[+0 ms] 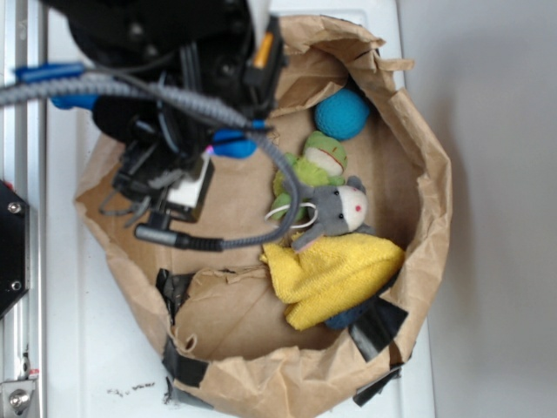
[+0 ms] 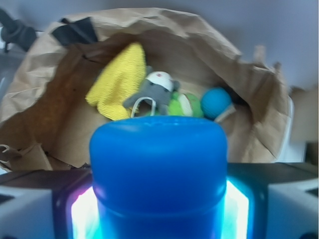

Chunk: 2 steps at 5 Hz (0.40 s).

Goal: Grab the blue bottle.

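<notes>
The gripper [image 2: 158,209] pinched the smooth blue bottle [image 2: 158,174] above the crumpled paper bag's [image 1: 431,174] bare left floor; the yellow cloth [image 1: 335,274] and plush toys [image 1: 335,205] crowded the right wall.

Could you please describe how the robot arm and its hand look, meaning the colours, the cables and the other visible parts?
The arm is black with a bulky housing. A grey braided cable with short blue sleeves loops from it, and an orange tab sits near the top. The hand shows grey and black blocks on both sides in the wrist view, lit by a cyan and pink glow.
</notes>
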### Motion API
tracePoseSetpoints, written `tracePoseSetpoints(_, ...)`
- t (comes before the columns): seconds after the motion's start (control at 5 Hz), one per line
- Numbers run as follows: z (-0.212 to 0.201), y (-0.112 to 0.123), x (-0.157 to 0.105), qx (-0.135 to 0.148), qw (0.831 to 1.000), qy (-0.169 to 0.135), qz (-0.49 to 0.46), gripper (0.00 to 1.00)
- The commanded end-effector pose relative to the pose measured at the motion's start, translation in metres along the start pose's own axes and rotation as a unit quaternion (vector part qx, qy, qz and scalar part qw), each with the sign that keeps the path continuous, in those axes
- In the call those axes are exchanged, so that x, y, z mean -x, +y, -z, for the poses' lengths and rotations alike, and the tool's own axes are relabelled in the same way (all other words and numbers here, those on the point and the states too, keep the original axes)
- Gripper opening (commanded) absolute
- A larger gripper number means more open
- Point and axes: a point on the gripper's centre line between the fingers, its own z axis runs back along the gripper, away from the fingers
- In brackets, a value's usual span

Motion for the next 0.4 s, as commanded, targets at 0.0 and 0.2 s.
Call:
tracePoseSetpoints(0.0, -0.0060, -0.0026, -0.0087, -0.022, 0.999, -0.008, -0.029, 0.00)
tracePoseSetpoints(0.2, -0.0025, -0.0037, -0.0090, -0.026, 0.999, -0.005, -0.028, 0.00)
